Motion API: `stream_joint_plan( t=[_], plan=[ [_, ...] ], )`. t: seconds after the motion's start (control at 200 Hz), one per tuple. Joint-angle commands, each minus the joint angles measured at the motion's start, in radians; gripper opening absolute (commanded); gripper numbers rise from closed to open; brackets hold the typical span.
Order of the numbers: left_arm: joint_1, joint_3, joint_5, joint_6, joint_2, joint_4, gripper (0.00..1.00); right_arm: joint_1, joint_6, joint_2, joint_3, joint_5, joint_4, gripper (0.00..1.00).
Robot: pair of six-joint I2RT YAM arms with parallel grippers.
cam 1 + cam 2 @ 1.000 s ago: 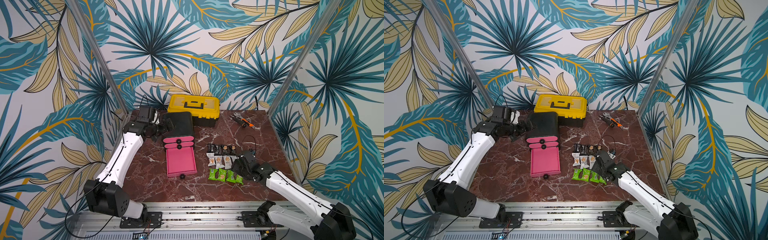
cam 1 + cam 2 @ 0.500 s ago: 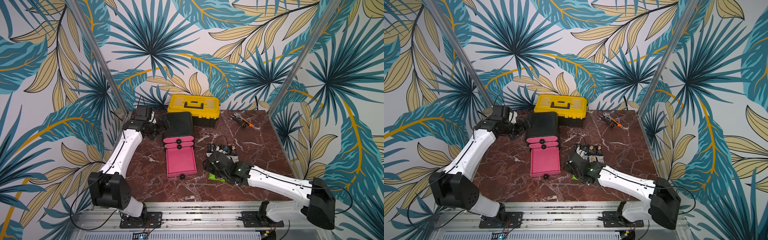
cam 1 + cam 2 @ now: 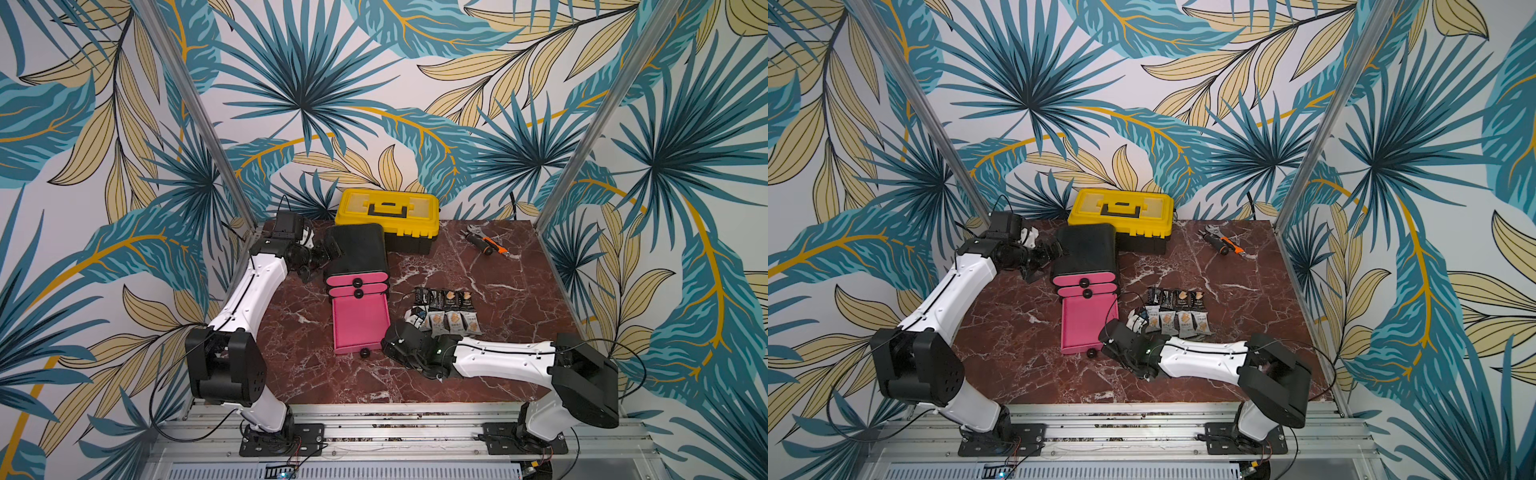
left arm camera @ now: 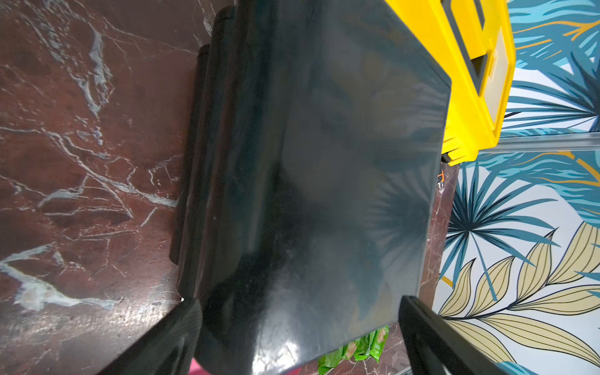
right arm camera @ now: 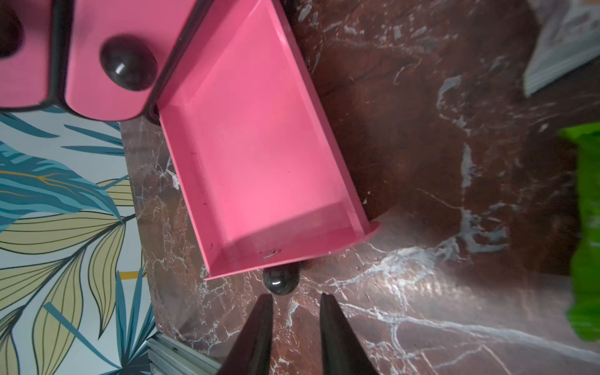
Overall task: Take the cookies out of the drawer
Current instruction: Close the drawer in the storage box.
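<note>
Wide view first: the marble counter (image 3: pixel 498 299) carries everything. At the back sits the yellow toolbox (image 3: pixel 387 210), lid down, and just in front of it stands the black cabinet (image 3: pixel 356 247). The left hand (image 3: pixel 331 252) is up against the cabinet's side, fingers spread wide with the cabinet's edge between them. Whether they clamp it or only bracket it, I cannot tell.

Now the pink drawer (image 5: pixel 259 156), lowest of three and pulled far out. Look at that floor: bare pink, not a packet in it as far as the right wrist view reaches. The two drawers above are shut, contents unknown.

So where are the cookies (image 3: pixel 453 322)? Out on the counter, just beside the drawer on the robot's right. In both top views a black row (image 3: pixel 1177 298) lies behind a white row (image 3: pixel 1179 322), four apiece. The right arm hides whatever lies nearer the rail, but green packets (image 5: pixel 584 227) show on the marble in both wrist views; I can't count them.

The orange-and-black tools (image 3: pixel 484 243) lie well apart, near the back.

The right hand (image 5: pixel 297 324) sits low at the drawer front, its fingers at a slim gap with nothing in it. It is lined up just short of the black knob (image 5: pixel 281 282), not touching. My read: this drawer is unloaded, and at most shutting it remains.
</note>
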Motion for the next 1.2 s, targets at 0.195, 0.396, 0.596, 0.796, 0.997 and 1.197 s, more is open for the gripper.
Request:
stream_joint_plan(
  t=[0.195, 0.396, 0.596, 0.796, 0.997, 1.197],
  plan=[
    [0.007, -0.011, 0.001, 0.039, 0.030, -0.022, 1.00, 0.008, 0.129, 0.137, -0.042, 0.018, 0.240, 0.21],
    [0.007, -0.030, 0.009, 0.056, 0.037, -0.041, 1.00, 0.000, 0.153, 0.195, -0.044, 0.058, 0.371, 0.20],
    [0.004, -0.071, 0.003, 0.063, 0.009, -0.038, 1.00, -0.024, 0.157, 0.223, -0.039, 0.123, 0.467, 0.20],
    [-0.003, -0.084, 0.003, 0.055, -0.006, -0.039, 1.00, -0.066, 0.178, 0.280, 0.016, 0.171, 0.500, 0.21],
    [-0.010, -0.051, -0.004, 0.063, -0.012, -0.067, 1.00, -0.100, 0.193, 0.356, 0.054, 0.176, 0.664, 0.21],
    [-0.009, -0.023, -0.025, 0.081, -0.004, -0.077, 1.00, -0.102, 0.138, 0.287, 0.072, 0.149, 0.581, 0.21]
  ],
)
